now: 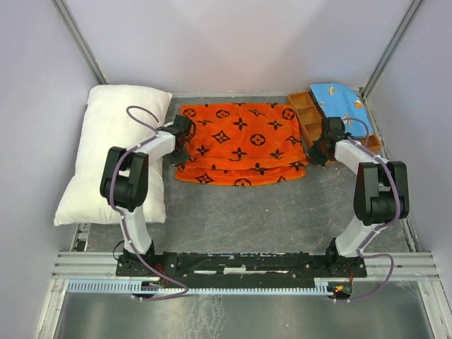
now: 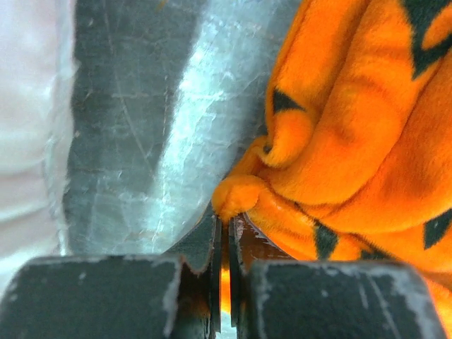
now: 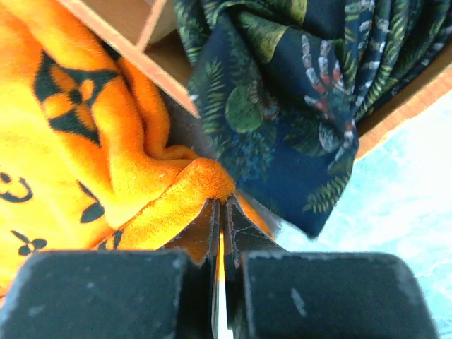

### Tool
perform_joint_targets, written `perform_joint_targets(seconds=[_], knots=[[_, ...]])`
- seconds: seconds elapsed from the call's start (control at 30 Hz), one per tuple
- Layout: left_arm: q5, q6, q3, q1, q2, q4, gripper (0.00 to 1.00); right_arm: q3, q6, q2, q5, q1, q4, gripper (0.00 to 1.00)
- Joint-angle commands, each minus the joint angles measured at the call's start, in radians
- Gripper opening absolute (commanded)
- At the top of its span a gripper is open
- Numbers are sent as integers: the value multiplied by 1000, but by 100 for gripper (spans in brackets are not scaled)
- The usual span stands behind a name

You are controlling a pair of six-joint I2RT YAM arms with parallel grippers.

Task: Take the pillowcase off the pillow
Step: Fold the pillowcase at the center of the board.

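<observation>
Slippage looks likeliest, as the left gripper (image 2: 224, 224) and right gripper (image 3: 222, 212) each pinch only a thin edge fold of the pillowcase (image 1: 240, 141), lying mid-table right of the bare pillow (image 1: 116, 152), and a tug could snag the wooden tray (image 1: 306, 116).

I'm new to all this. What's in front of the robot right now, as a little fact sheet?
pillow: white, bare, at the left of the table
pillowcase: orange, off the pillow, lying mid-table, apart from it
left gripper: shut on the pillowcase's left edge
right gripper: shut on its right edge
nearby, at right: wooden tray, light-blue cloth, dark leafy cloth
</observation>
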Motion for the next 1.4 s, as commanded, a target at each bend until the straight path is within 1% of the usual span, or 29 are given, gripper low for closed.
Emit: perform_joint_targets(seconds=[0.0, 0.1, 0.23, 0.37, 0.47, 0.5, 0.53, 0.57, 0.6, 0.63, 0.67, 0.7, 0.73, 0.77, 0.87, 0.9, 0.93, 0.97, 1.03, 1.07, 1.1, 1.13, 1.27, 1.37], knots=[[-27, 67, -87, 15, -145, 36, 3, 55, -69, -111, 18, -9, -41, 1], [-69, 92, -126, 19, -237, 2, 3, 55, -99, -170, 1, -9, -77, 1], [-92, 106, -189, 32, -294, -8, 3, -10, -125, -229, 4, -9, -88, 1], [-44, 101, -266, 38, -258, 24, 3, -109, -148, -225, 21, -9, -67, 1], [2, 84, -267, 37, -194, 18, 3, -152, -158, -193, 26, -9, -50, 1], [15, 81, -267, 37, -181, 20, 3, -161, -163, -182, 17, -9, -39, 3], [27, 85, -263, 37, -176, 22, 3, -162, -169, -173, -1, -9, -33, 7], [38, 96, -258, 37, -176, 21, 6, -155, -181, -170, -25, -9, -31, 12], [45, 107, -250, 37, -189, 18, 14, -146, -190, -174, -45, -9, -31, 22], [49, 126, -237, 38, -212, 14, 43, -138, -194, -193, -59, -10, -24, 38], [58, 149, -226, 35, -242, 15, 65, -132, -196, -216, -65, -10, -12, 52], [58, 174, -211, 36, -282, 14, 98, -122, -199, -242, -61, -7, -3, 65], [60, 198, -189, 36, -317, 13, 100, -107, -203, -262, -45, -1, -4, 71], [58, 219, -160, 36, -354, 11, 99, -82, -210, -279, -23, 8, -14, 75], [43, 247, -46, 1, -394, -9, 99, 19, -251, -290, 86, 92, -69, 79], [22, 247, 4, -26, -368, -30, 99, 51, -273, -278, 154, 136, -81, 80], [0, 246, 66, -56, -339, -44, 99, 87, -288, -256, 206, 190, -95, 86], [-20, 243, 103, -87, -299, -53, 99, 127, -302, -224, 246, 241, -113, 88], [-37, 226, 160, -126, -215, -55, 99, 212, -314, -131, 293, 327, -158, 89], [-36, 214, 180, -142, -174, -49, 100, 253, -315, -88, 303, 370, -180, 90], [-29, 207, 197, -153, -136, -39, 100, 293, -318, -47, 308, 398, -202, 97], [-14, 201, 212, -163, -95, -31, 99, 329, -323, -3, 310, 422, -219, 99], [-18, 188, 221, -215, -3, -5, 97, 428, -363, 135, 268, 482, -276, 100], [-54, 185, 162, -239, 9, 9, 97, 422, -378, 185, 245, 506, -282, 100]])
